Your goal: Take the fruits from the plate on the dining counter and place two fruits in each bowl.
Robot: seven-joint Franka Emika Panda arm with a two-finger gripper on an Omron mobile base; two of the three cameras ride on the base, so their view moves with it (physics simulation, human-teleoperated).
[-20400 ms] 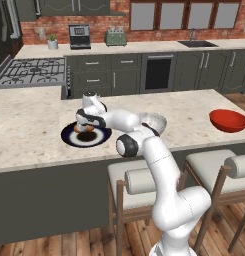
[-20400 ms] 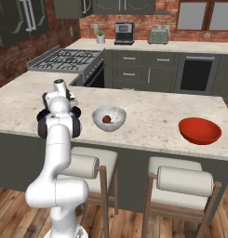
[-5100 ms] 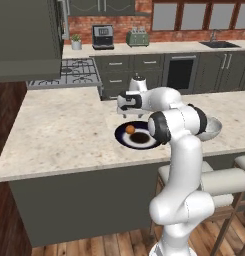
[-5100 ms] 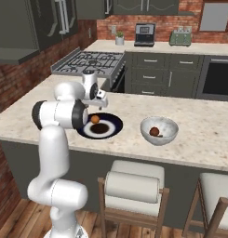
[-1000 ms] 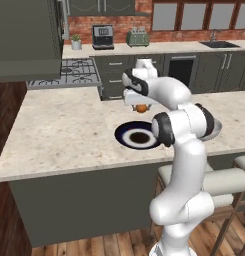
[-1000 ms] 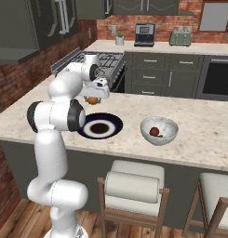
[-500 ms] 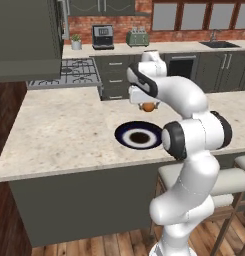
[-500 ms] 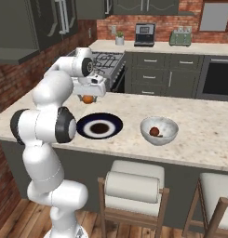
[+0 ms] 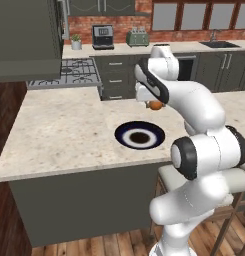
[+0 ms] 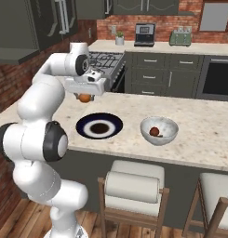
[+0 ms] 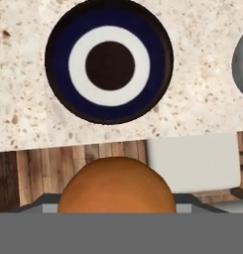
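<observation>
Currently my gripper (image 9: 154, 103) is clamped on an orange fruit (image 11: 116, 184), which sits large at the bottom of the hand view and shows as a small orange ball under my hand in both base views. I hold it raised above the dining counter (image 10: 199, 135), high up on the near side of the plate (image 10: 99, 126). That plate lies flat on the beige stone near the counter's front edge, with its dark centre, pale ring and navy band bare. Beside it, on its right in the right base view, stands the grey-white bowl (image 10: 158, 130), apart from the plate, with a dark red-brown fruit (image 10: 154, 131) inside; a sliver of this bowl's rim shows at the right edge of the hand view. Below the counter edge stand pale stools (image 10: 132, 186) on a wooden floor (image 9: 94, 245). Farther back are a gas stove (image 9: 66, 72) and the rear counter carrying a coffee machine (image 9: 102, 36) and a toaster (image 9: 137, 38).
</observation>
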